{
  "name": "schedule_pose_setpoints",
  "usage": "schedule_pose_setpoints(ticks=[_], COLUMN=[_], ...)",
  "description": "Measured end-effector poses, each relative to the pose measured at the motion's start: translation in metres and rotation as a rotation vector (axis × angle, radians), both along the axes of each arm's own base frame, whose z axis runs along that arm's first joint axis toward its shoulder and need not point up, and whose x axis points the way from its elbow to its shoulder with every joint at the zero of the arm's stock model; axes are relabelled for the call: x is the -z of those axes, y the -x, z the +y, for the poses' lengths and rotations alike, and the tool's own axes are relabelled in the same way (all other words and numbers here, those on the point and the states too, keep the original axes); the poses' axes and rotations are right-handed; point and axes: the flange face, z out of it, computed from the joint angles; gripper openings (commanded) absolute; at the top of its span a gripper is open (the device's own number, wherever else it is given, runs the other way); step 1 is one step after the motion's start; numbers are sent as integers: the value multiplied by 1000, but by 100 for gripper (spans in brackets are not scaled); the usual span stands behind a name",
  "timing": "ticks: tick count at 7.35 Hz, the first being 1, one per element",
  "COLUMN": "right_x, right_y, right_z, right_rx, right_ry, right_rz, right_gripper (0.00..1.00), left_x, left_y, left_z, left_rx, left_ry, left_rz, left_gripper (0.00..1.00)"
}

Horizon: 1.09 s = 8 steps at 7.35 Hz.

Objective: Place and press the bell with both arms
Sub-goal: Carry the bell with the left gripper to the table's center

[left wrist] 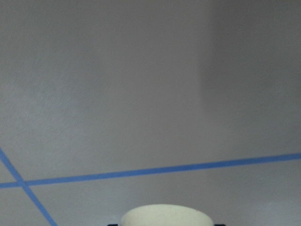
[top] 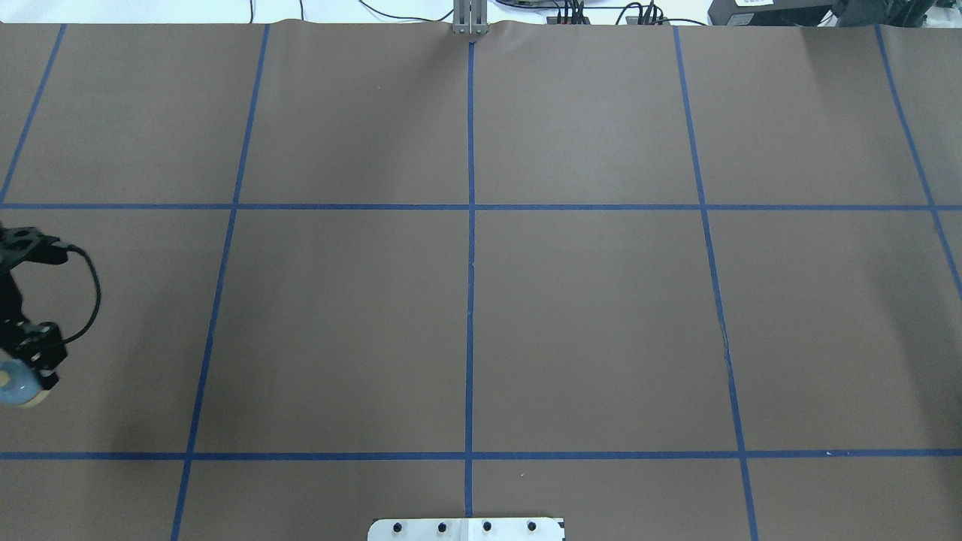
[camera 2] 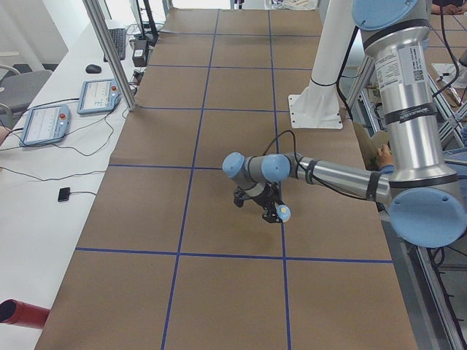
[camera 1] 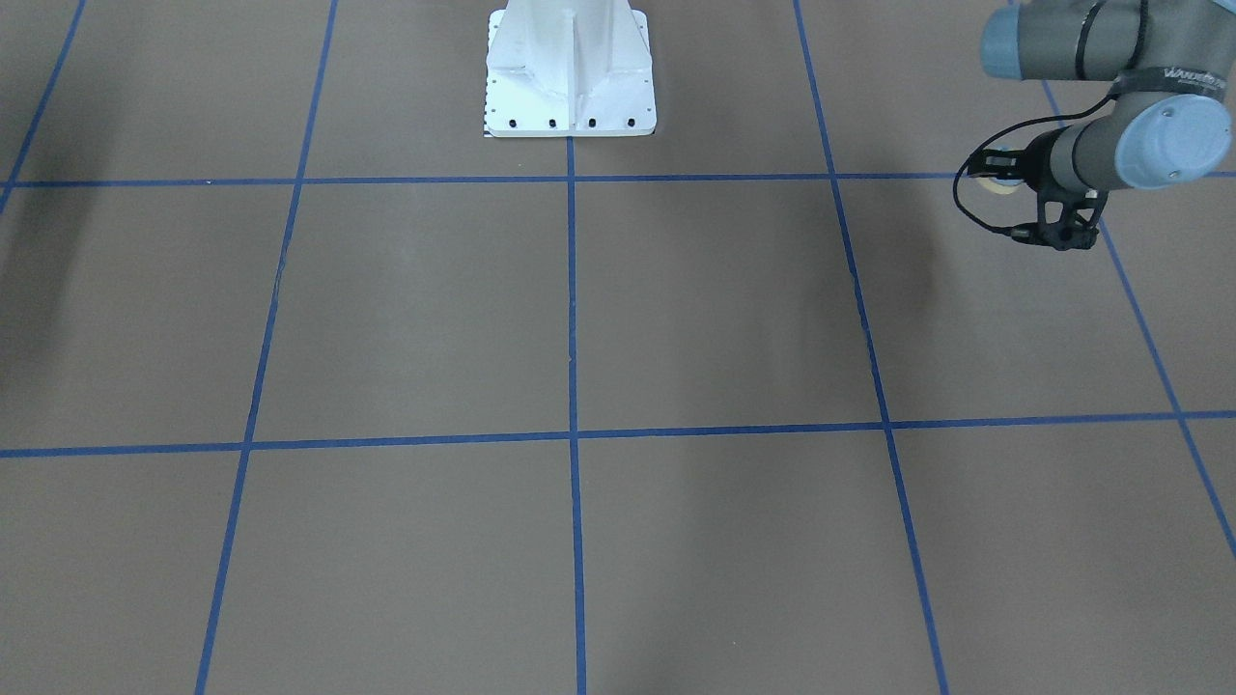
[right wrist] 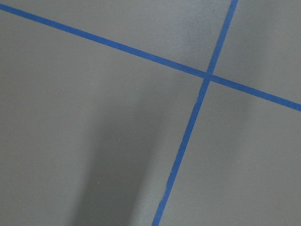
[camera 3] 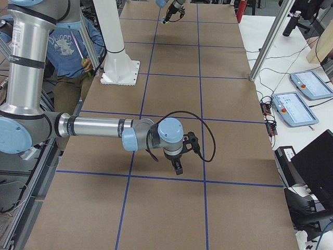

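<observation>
Over the table point(top: 481, 300), left jaws grip the bell point(top: 19, 385)

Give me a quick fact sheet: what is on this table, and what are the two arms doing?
Bell: light blue dome on a cream base, held in the left pincer
Left pincer: shut on the bell, far out on the robot's left side
Right pincer: over the table, nothing seen in it; open or shut cannot be told
Table: brown surface with a blue tape grid
Also there: white pedestal bolted down at the robot's edge
</observation>
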Motion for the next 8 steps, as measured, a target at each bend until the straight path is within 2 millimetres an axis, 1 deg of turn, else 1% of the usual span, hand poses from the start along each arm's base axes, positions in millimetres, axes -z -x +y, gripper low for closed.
schedule_pose_setpoints(ticks=[1,2,3,4,5,6,7,8], right_x=[0,0,1,1,1,0,-1,-2], right_y=[0,1,2,3,5,6,7,8], right_z=[0,0,0,0,-1,-1,-1,-1], right_rx=[0,0,2,7,11,14,16,18], right_ry=[0,-1,-2,-3,-3,-2,0,2], right_rz=[-5,-7,-7,-7,-6,-4,-2,0], right_gripper=[100,100,100,100,100,100,100,100], left_x=[42,83,130,177,214,240,259,268], left_y=[-30,-60,-101,-151,-198,-243,-279,-308], left_z=[-39,-75,-100,-117,-135,-158,-174,-175], left_rx=[31,67,115,143,164,195,219,233], left_ry=[6,16,49,83,108,144,162,174], left_rz=[-9,-16,-35,-44,-49,-68,-67,-56], left_gripper=[0,0,0,0,0,0,0,0])
